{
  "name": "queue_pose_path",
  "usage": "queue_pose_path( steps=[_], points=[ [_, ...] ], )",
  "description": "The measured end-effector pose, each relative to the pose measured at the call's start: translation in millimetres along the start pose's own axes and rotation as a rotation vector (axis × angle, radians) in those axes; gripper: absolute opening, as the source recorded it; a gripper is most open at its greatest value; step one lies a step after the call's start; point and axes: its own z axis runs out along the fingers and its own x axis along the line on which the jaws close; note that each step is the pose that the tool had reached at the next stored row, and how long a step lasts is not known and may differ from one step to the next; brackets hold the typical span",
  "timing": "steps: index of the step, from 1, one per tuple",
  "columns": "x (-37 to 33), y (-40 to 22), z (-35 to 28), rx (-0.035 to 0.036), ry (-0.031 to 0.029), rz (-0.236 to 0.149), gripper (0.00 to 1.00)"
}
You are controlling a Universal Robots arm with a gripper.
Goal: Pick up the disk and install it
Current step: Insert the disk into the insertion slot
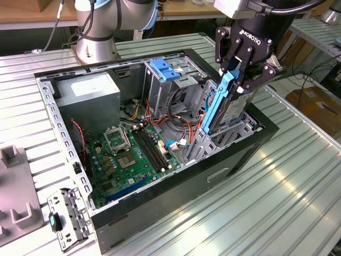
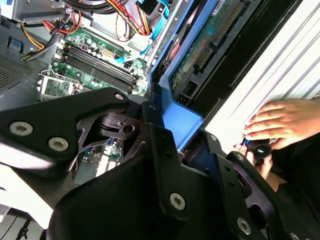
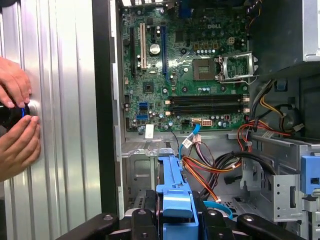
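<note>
Over the open computer case (image 1: 229, 170), near the corner farthest from the power supply (image 1: 88, 96), the pincer (image 1: 240, 81) hangs clenched on the disk (image 1: 226, 109).

- Disk: held on edge, nearly upright with a slight lean, blue carrier rail facing the motherboard (image 1: 128, 154). The lower end sits at the mouth of the metal drive bay (image 1: 202, 144). Cannot tell whether the rail has met the bay's guides.
- Grip: the jaws close on the upper end of the carrier. In the first wrist view the blue tab (image 3: 176, 192) sits squarely between them.
- Hazard: a bundle of orange and red cables (image 1: 181, 125) lies inside the case just beside the bay, on its motherboard side.
- Person: hands (image 3: 17, 125) rest on the tabletop (image 1: 240, 213) just outside the case wall, busy with a small dark object.

Judgement: this is the seating step, and alignment matters more than force. The lean should be taken out so the carrier runs parallel with the bay walls, or the rail may bind. The descent should be slow and straight, the grip firm, and the cables kept out of the slot.
</note>
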Motion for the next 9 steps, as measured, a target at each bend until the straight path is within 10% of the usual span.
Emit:
queue_pose_path(
  steps=[9],
  points=[
    [0.0, 0.0, 0.5, 0.0000, -0.0002, 0.000, 0.37]
  ],
)
